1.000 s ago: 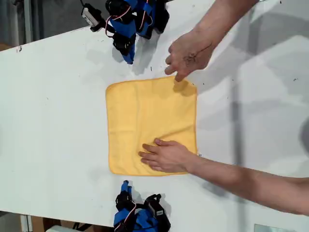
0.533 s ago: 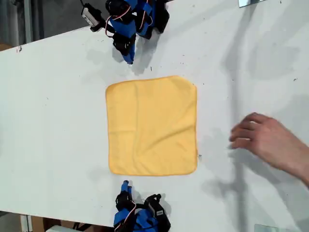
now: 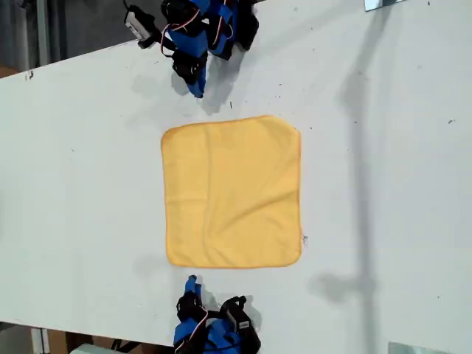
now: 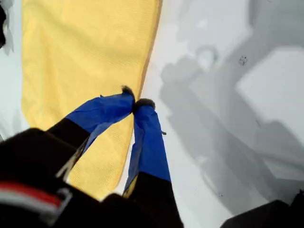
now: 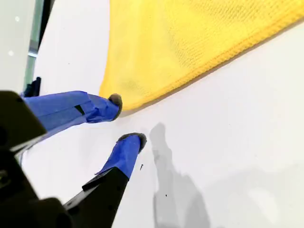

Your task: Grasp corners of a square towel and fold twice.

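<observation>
The yellow-orange towel lies flat and spread out on the white table. All of its rounded corners show, including the two on the exterior view's left. My first gripper hangs at the exterior view's top, just off the towel's edge. It is shut, tips touching, with the towel beyond and a hemmed edge running past. My second gripper sits at the exterior view's bottom. It is open and holds nothing, close beside one corner.
A tiny tag sticks out from the towel's edge on the exterior view's right. Bare table with a long thin shadow stretches to the exterior view's right. The table's edge runs along the exterior view's top left.
A person's two hands, which were on the towel a second ago, have pulled away to the exterior view's right and out of sight. The towel and both arms have stayed put.
</observation>
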Controlling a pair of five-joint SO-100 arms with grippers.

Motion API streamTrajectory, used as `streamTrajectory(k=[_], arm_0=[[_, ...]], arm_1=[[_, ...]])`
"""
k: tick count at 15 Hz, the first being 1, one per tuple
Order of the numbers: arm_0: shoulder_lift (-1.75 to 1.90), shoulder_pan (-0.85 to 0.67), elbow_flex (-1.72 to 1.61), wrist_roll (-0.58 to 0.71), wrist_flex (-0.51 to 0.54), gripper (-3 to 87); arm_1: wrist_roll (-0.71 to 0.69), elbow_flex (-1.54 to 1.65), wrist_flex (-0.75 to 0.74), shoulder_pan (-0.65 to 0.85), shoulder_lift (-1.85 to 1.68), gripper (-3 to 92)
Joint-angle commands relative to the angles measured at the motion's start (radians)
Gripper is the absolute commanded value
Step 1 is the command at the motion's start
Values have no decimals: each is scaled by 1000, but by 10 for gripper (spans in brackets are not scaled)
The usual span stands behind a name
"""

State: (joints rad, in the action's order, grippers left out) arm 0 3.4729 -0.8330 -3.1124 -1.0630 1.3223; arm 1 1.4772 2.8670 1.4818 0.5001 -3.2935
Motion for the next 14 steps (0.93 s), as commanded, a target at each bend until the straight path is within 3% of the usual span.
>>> streamTrajectory(k=[1, 3, 4, 5, 6, 7, 8, 9, 10, 11, 13, 14], arm_0=[[5, 12, -3, 8, -11, 120], [5, 11, -3, 8, -12, 119], [5, -5, -3, 21, -12, 113], [5, -58, -5, 41, -17, 109], [3, -69, -6, 107, -71, 110], [3, 43, -8, -175, -34, 112], [3, 225, -2, -313, -75, 173], [3, 380, 0, -225, -104, 126], [5, 393, -6, -318, -106, 104], [5, 390, -6, -350, -121, 104], [5, 482, -6, -104, -290, 78], [5, 518, -9, -51, -336, 85]], arm_1=[[6, -46, 5, 2, 5, 59], [8, -46, 5, 2, 5, 55], [-3, -31, -12, 106, 5, 56], [124, -32, -21, 84, -2, 101], [270, -23, -100, -106, -2, 176], [308, -3, -189, -295, -2, 182], [296, -8, -173, -360, 0, 90], [318, -20, -83, -368, 0, 29], [311, -31, -49, -400, 0, 65], [298, -49, -43, -456, 0, 270], [23, -11, -319, -503, 21, 292], [-23, -61, -364, -526, 152, 308]])
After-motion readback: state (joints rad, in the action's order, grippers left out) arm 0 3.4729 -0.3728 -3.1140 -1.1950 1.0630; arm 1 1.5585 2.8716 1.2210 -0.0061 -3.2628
